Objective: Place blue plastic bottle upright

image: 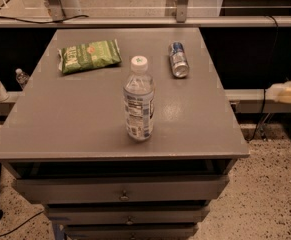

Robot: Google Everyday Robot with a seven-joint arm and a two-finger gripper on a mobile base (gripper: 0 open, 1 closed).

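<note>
Grey table (60, 129) carries your blue plastic bottle (138, 101) near its middle. It stands on its base with nothing touching it, so it needs no support and the task looks done. Your claw (287, 92) sits beyond the table's edge at three o'clock from the bottle, well apart. So little of it shows that you cannot tell whether it is apart or together. A can (178, 60) lies at one o'clock and a green bag (89, 55) at eleven.

pincer (288, 92) right of table (60, 119) | blue plastic bottle (138, 106) centre | can (178, 60), snack bag (89, 55) behind | front seemingly free
</note>
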